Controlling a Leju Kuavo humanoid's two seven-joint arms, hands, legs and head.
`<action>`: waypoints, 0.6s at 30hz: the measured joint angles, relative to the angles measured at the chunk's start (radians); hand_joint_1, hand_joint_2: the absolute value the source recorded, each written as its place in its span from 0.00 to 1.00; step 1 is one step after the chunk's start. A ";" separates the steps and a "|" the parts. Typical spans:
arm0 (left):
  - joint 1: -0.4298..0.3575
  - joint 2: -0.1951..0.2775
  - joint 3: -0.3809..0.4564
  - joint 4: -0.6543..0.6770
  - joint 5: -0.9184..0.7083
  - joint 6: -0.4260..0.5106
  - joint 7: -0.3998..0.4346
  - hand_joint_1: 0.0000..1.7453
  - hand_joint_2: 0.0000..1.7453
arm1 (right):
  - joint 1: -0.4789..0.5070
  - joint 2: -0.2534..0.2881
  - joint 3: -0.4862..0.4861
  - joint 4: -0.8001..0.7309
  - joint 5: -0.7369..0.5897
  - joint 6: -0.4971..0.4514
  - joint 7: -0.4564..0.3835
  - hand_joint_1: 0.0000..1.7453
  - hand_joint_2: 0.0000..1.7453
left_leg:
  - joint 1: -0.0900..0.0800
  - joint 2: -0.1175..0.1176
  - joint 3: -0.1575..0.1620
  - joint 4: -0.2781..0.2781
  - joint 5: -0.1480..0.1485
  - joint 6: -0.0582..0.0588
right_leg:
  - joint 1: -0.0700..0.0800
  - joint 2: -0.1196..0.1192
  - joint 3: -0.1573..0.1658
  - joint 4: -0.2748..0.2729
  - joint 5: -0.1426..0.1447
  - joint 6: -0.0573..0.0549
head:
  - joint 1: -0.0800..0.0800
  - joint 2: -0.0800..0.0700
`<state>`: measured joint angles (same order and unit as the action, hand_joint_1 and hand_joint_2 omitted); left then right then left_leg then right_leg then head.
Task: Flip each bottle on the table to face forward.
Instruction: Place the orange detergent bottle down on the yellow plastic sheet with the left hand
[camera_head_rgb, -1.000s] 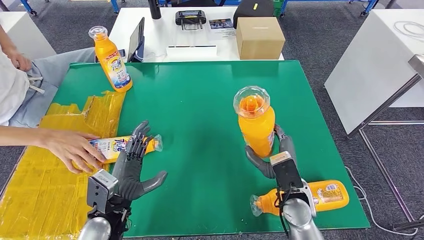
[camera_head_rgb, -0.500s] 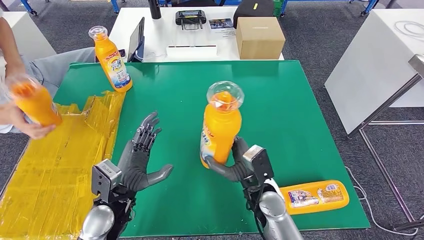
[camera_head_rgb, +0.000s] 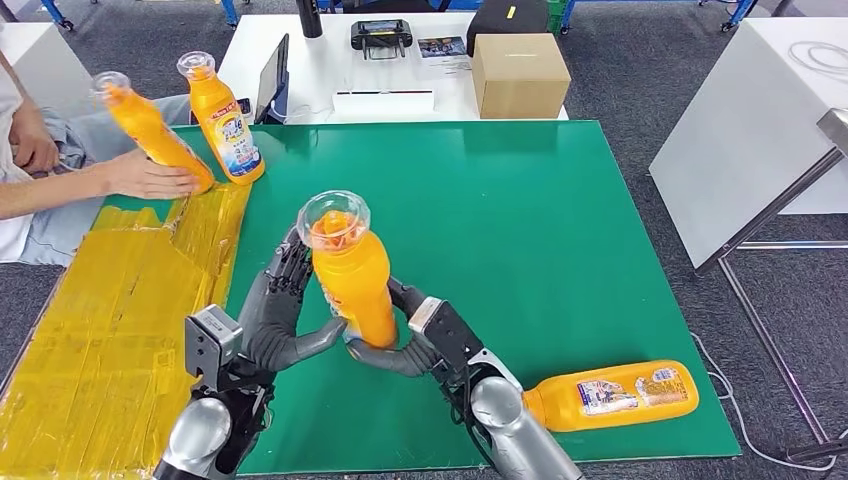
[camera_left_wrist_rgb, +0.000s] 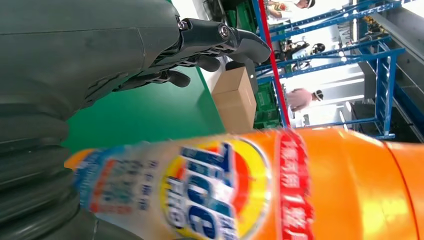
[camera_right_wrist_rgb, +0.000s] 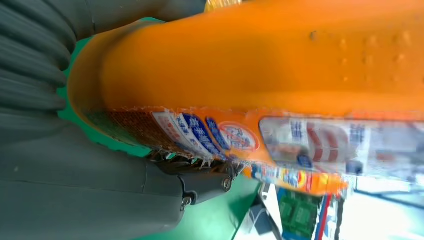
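Observation:
My right hand (camera_head_rgb: 408, 342) grips an orange detergent bottle (camera_head_rgb: 352, 282) by its base and holds it upright, clear cap up, over the green mat (camera_head_rgb: 520, 200). My left hand (camera_head_rgb: 270, 320) stands open right beside it, fingers spread behind the bottle and thumb at its base. The bottle's label (camera_left_wrist_rgb: 215, 190) faces the left hand's palm (camera_left_wrist_rgb: 75, 60). In the right wrist view the bottle (camera_right_wrist_rgb: 280, 65) lies across my right hand (camera_right_wrist_rgb: 75, 190). Another bottle (camera_head_rgb: 612, 393) lies on its side at the mat's front right. One bottle (camera_head_rgb: 224, 118) stands upright at the back left.
A person's hand (camera_head_rgb: 150, 175) holds a tilted bottle (camera_head_rgb: 148, 128) at the back left, next to the upright one. Yellow sheeting (camera_head_rgb: 100, 320) covers the mat's left side. A white table (camera_head_rgb: 320, 60) behind carries a cardboard box (camera_head_rgb: 518, 75); another white table (camera_head_rgb: 760, 120) stands right.
My right hand carried the upright bottle leftward to meet my left hand. The person lifted a bottle off the yellow sheeting and moved it to the back left.

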<state>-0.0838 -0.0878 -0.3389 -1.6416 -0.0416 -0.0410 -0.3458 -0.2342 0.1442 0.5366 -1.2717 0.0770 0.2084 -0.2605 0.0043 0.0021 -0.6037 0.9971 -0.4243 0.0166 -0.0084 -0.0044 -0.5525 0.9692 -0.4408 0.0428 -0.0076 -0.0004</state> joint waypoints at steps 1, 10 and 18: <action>-0.001 0.000 0.000 0.001 0.000 0.000 0.000 0.00 1.00 | -0.003 0.001 0.009 0.007 0.002 -0.001 0.001 1.00 1.00 | 0.000 0.000 0.000 0.000 0.000 0.000 | 0.000 0.000 0.000 0.000 0.000 0.000 | 0.000 0.000; -0.005 0.003 -0.010 0.010 -0.021 0.001 -0.007 0.00 1.00 | -0.020 0.004 0.048 0.043 0.007 -0.006 0.002 1.00 1.00 | 0.000 0.000 0.000 0.000 0.000 0.000 | 0.000 0.000 0.000 0.000 0.000 0.000 | 0.000 0.000; -0.008 0.007 -0.026 0.017 -0.039 0.000 -0.012 0.00 1.00 | -0.024 0.004 0.059 0.062 0.010 -0.014 0.002 1.00 1.00 | 0.000 0.000 0.000 0.000 0.000 0.000 | 0.000 0.000 0.000 0.000 0.000 0.000 | 0.000 0.000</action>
<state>-0.0915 -0.0806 -0.3645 -1.6245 -0.0806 -0.0413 -0.3576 -0.2586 0.1480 0.5952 -1.2100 0.0874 0.1947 -0.2587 0.0043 0.0021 -0.6037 0.9972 -0.4243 0.0166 -0.0084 -0.0044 -0.5528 0.9692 -0.4408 0.0428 -0.0076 -0.0004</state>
